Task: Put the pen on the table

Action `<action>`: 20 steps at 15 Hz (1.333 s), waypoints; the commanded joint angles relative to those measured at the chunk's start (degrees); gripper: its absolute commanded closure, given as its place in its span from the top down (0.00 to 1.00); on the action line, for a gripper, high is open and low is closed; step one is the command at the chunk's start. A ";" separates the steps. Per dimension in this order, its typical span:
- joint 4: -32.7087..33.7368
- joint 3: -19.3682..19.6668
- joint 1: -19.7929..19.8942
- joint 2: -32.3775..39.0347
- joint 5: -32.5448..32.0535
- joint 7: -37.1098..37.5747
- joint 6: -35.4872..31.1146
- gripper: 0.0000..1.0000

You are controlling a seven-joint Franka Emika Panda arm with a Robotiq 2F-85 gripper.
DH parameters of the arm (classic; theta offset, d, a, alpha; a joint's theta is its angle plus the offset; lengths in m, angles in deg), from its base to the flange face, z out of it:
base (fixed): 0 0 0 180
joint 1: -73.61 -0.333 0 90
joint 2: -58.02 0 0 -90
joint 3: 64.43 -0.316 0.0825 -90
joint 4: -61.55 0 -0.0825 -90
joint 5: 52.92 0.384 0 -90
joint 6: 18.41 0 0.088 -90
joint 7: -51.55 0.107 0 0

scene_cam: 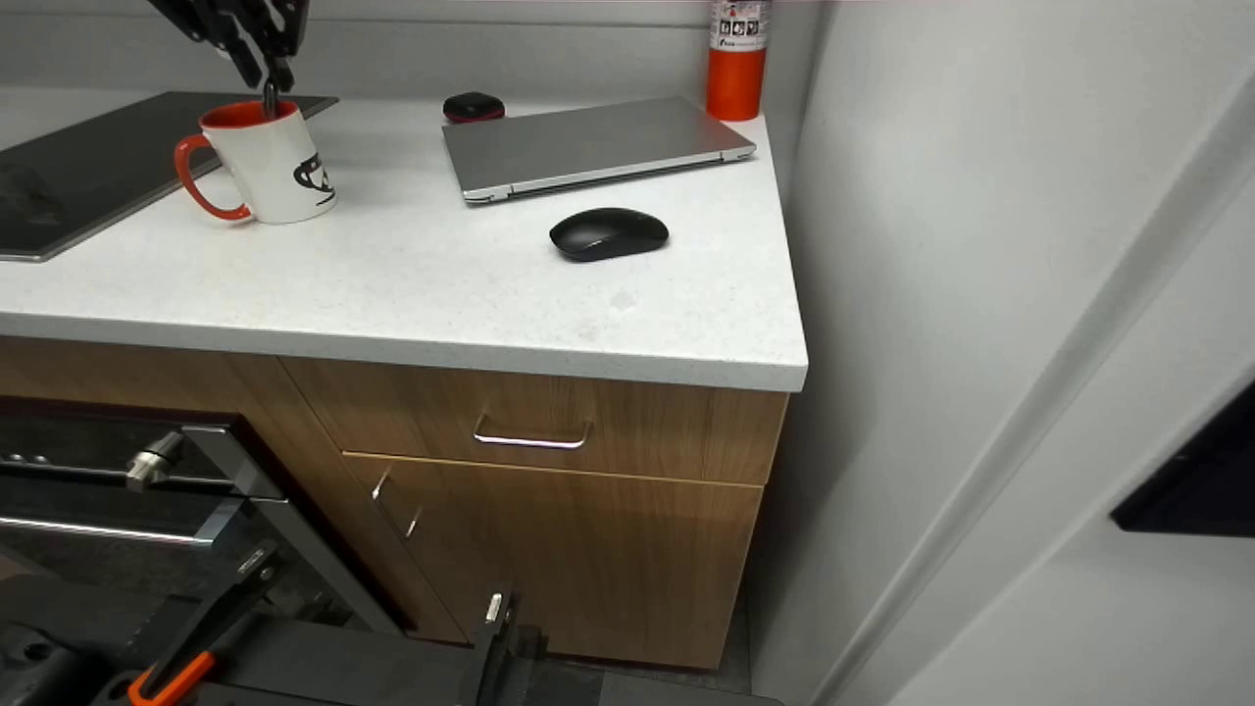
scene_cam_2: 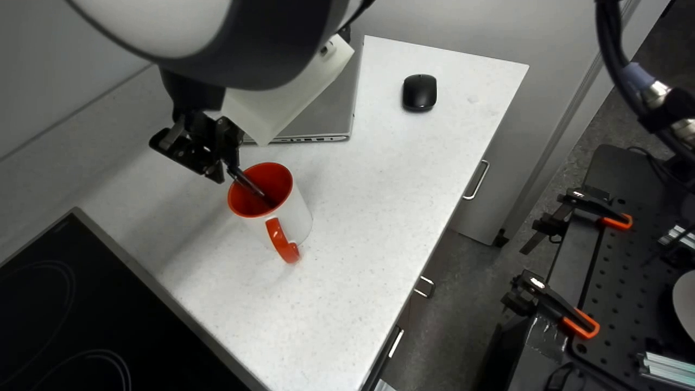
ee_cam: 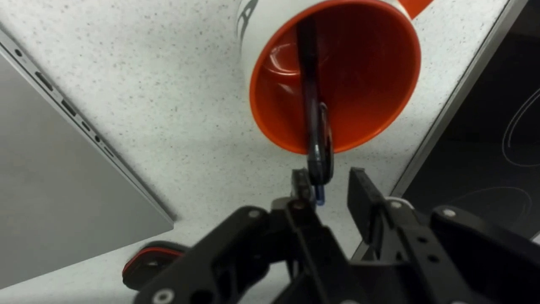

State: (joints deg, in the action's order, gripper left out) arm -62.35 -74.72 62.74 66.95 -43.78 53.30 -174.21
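Observation:
The black pen stands leaning inside a white mug with a red inside and handle. Its clip and blue-tipped upper end stick out past the rim in the wrist view. The pen also shows in an exterior view, its lower end down in the mug. My gripper is open, with the pen's upper end between its fingers, close to the left finger in the wrist view; a clear gap separates it from the right finger. Whether the left finger touches it I cannot tell. The mug stands on the white table.
A closed grey laptop, a black mouse, a small black-and-red case and a red cylinder are on the table. A black cooktop lies beside the mug. A wall stands behind.

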 commanded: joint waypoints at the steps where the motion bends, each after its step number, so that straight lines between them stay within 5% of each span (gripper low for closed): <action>1: 0.72 -0.08 0.75 0.91 0.10 -0.68 -1.92 0.00; 10: -2.71 -0.83 0.82 -7.85 1.54 -2.77 0.37 0.01; 20: -5.17 1.74 4.25 -18.83 -12.45 2.89 13.52 0.01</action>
State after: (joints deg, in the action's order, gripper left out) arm -65.93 -73.19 64.73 49.52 -50.67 52.85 -165.11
